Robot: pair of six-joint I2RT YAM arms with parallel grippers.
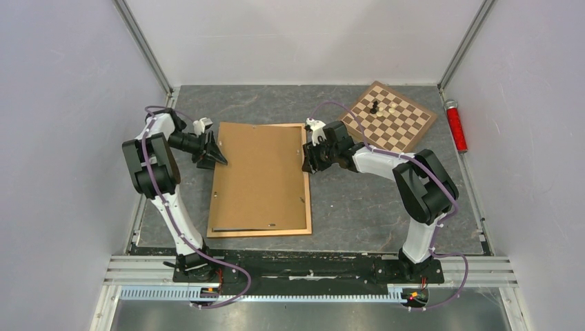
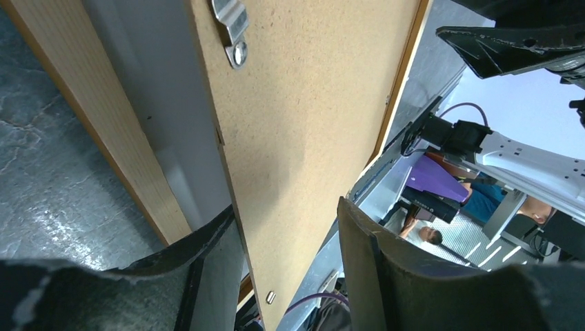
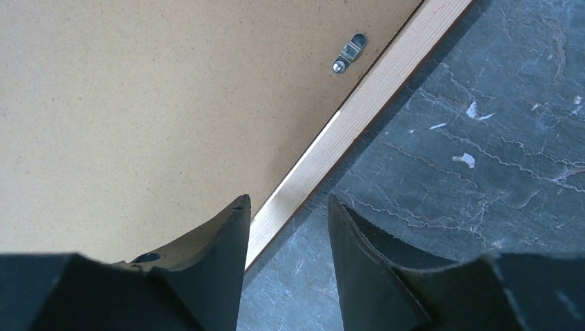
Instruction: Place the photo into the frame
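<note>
The frame (image 1: 259,232) lies face down mid-table with a brown backing board (image 1: 259,176) resting slightly askew on it. My left gripper (image 1: 222,158) is at the board's upper left edge. In the left wrist view its jaws (image 2: 286,207) stand open astride the raised board edge (image 2: 310,103), the right finger clear of it. Under the board a pale sheet (image 2: 172,138) shows beside the wooden rail (image 2: 90,103); it looks like the photo's white back. My right gripper (image 1: 305,164) is open (image 3: 288,200) astride the right rail (image 3: 372,89), one finger over the board (image 3: 138,103).
A chessboard (image 1: 393,117) with a few pieces (image 1: 376,107) lies at the back right, close behind the right arm. A red cylinder (image 1: 455,125) lies along the right wall. Metal turn clips (image 3: 348,52) sit on the board's edges. Walls enclose three sides.
</note>
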